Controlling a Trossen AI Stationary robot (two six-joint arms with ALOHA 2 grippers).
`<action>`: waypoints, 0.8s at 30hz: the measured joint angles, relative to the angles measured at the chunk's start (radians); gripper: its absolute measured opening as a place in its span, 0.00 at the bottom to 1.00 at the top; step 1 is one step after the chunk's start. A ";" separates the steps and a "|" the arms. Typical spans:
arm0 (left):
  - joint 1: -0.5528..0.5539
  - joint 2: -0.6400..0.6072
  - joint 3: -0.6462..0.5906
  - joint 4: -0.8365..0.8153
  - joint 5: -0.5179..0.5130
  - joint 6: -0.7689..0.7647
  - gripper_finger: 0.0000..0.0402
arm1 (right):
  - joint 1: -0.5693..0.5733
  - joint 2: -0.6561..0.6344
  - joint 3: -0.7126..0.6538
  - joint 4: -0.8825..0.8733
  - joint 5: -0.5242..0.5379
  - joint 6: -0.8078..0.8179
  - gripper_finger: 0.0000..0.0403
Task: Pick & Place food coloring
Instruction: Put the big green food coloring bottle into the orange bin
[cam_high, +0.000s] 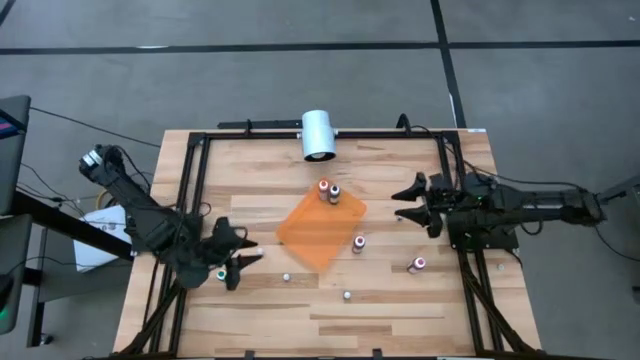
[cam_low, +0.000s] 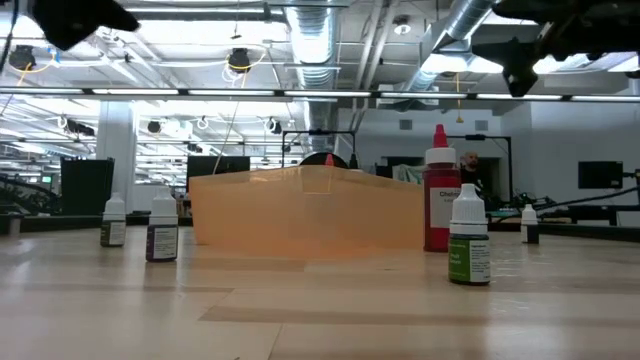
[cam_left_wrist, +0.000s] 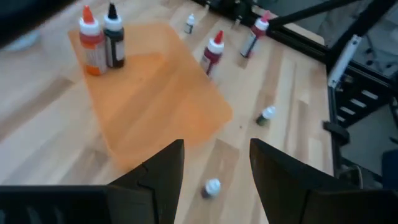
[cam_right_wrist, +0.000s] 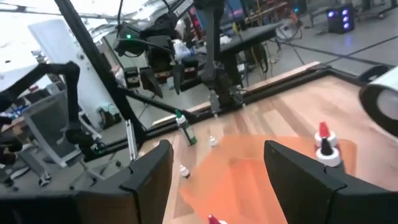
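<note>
Food coloring bottles (cam_high: 329, 191): two are seen on the orange sheet (cam_high: 320, 229), the others on the worktop (cam_high: 400, 300). Left gripper (cam_high: 240, 262) and right gripper (cam_high: 410, 203): fingers spread, nothing held.

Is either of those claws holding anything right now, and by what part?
Nothing is held. The left end effector and the right end effector are both open, with nothing between their fingers.

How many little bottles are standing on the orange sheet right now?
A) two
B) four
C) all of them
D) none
A: seen from above, only the red-topped bottle and the dark-topped bottle stand together at the far corner of the flat translucent orange sheet; the other small bottles sit on the bare wooden table around it.
</note>
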 joint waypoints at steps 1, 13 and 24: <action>-0.033 -0.002 -0.006 -0.005 -0.010 -0.034 0.43 | 0.015 0.016 0.000 0.014 0.009 0.000 0.59; -0.314 0.001 -0.021 -0.115 0.031 -0.472 0.43 | 0.106 0.078 0.000 0.068 0.061 0.042 0.59; -0.385 0.002 0.010 -0.373 0.204 -0.806 0.43 | 0.103 0.078 0.000 0.057 0.062 0.034 0.59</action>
